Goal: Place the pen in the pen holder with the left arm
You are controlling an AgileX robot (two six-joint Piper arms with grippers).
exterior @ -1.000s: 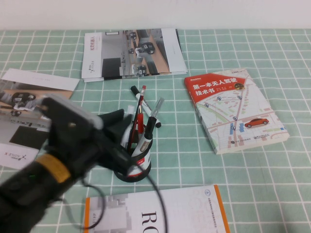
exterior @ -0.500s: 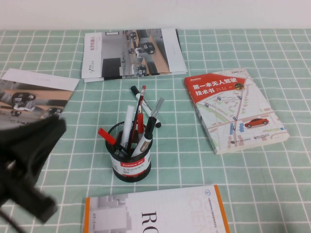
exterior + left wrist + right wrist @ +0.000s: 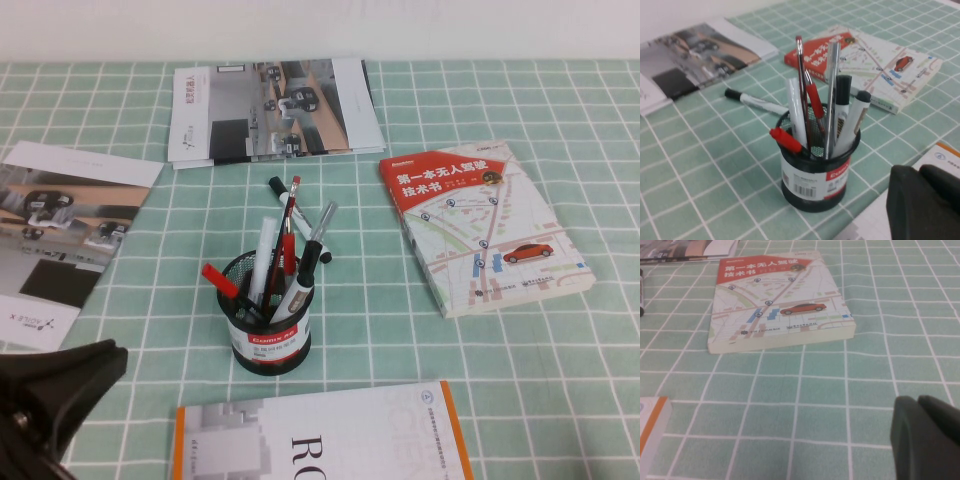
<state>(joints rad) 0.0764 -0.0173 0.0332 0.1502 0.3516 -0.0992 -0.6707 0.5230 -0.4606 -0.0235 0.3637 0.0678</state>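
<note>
The slim, translucent pen [image 3: 318, 232] stands tilted inside the black wire-mesh pen holder [image 3: 266, 330] on the checked green cloth [image 3: 400, 330]. The left gripper [image 3: 922, 200], fingers pressed together and empty, is raised, back from the holder; the right gripper [image 3: 929, 437], likewise closed, hovers near the glossy red book [image 3: 775, 300].

Matte black left hand [image 3: 60, 395], blunt rounded black right hand [image 3: 930, 437] fingers

An office-like study setup: a desk [image 3: 560, 380] under a green checked cloth carries printed brochures [image 3: 270, 108], a red-covered book [image 3: 482, 225] and a mesh pen holder [image 3: 265, 325] packed with markers.
</note>
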